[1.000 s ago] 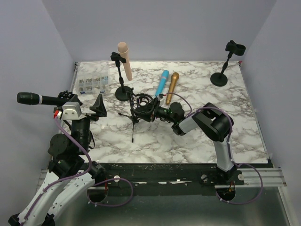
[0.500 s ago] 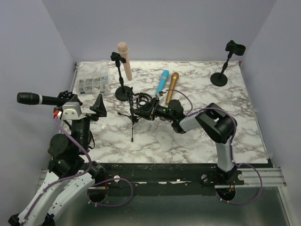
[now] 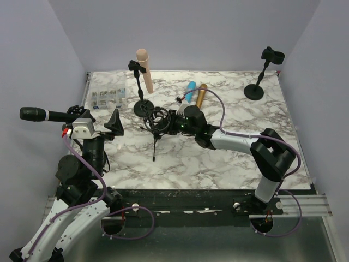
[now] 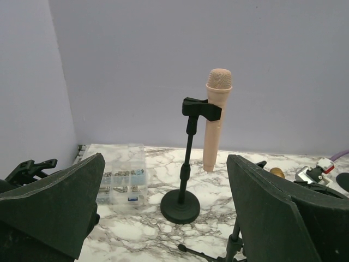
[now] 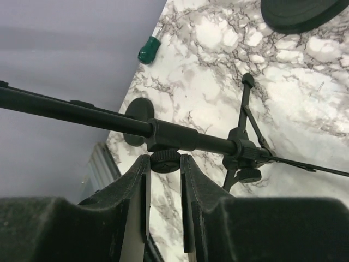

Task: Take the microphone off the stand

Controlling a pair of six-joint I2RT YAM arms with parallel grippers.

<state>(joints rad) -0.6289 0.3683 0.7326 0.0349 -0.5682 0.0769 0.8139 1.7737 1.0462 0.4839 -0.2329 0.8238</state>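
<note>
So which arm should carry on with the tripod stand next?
Right. The right gripper is clamped on the knob under the boom of the tripod stand. The left gripper hangs open and empty, off to the left of that stand.

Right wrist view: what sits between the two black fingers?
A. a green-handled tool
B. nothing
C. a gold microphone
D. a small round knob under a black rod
D: a small round knob beneath the black rod sits between the fingers of the right end effector, which touch its sides.
</note>
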